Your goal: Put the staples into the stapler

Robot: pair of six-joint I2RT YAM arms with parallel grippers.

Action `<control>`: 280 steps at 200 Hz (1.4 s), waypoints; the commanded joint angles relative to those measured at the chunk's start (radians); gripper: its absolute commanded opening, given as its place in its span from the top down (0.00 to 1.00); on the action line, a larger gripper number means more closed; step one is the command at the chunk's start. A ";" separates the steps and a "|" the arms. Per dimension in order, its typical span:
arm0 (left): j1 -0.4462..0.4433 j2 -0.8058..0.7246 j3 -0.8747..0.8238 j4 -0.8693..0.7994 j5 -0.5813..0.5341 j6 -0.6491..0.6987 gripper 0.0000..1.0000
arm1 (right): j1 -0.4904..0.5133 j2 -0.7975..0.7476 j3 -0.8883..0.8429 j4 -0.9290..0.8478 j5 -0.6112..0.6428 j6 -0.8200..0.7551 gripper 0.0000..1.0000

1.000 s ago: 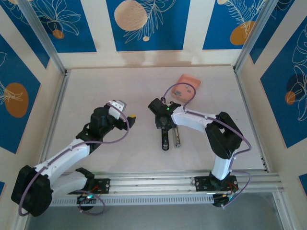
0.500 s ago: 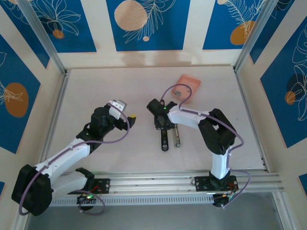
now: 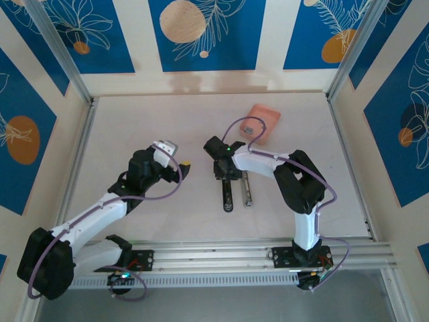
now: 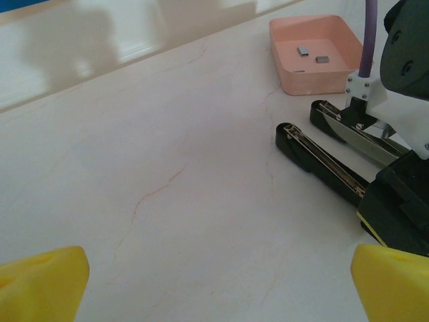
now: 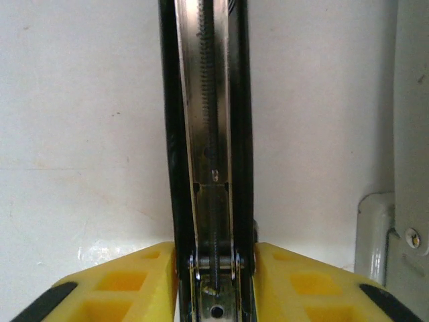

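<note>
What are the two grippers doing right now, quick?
Left gripper: open, holding nothing.
Right gripper: closed on the black stapler, at its hinge end.

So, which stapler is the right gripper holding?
The black one with the metal channel, left of the silvery one; the right gripper clamps its end.

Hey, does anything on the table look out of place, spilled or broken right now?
Nothing stands out. Two staplers lie side by side, with the right gripper clamped on the black one's hinge end. Three staples sit inside the pink tray, none spilled.
</note>
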 commanded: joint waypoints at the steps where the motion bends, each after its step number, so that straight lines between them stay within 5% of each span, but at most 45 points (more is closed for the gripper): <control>1: -0.006 0.005 0.027 0.004 0.017 -0.004 0.00 | -0.007 0.013 0.026 -0.016 -0.023 0.008 0.64; 63: -0.005 -0.001 0.024 -0.001 0.014 0.001 0.00 | -0.012 0.002 0.009 -0.028 -0.015 0.038 0.81; 137: -0.005 -0.008 0.022 -0.006 0.006 0.012 0.00 | -0.003 -0.059 -0.038 -0.039 0.004 0.056 0.82; 244: -0.004 -0.011 0.034 -0.024 0.011 0.014 0.00 | 0.008 -0.208 0.058 -0.182 0.066 0.028 0.53; 280: 0.004 0.007 0.039 -0.022 0.025 0.001 0.00 | -0.126 -0.335 0.055 -0.191 0.010 -0.042 0.48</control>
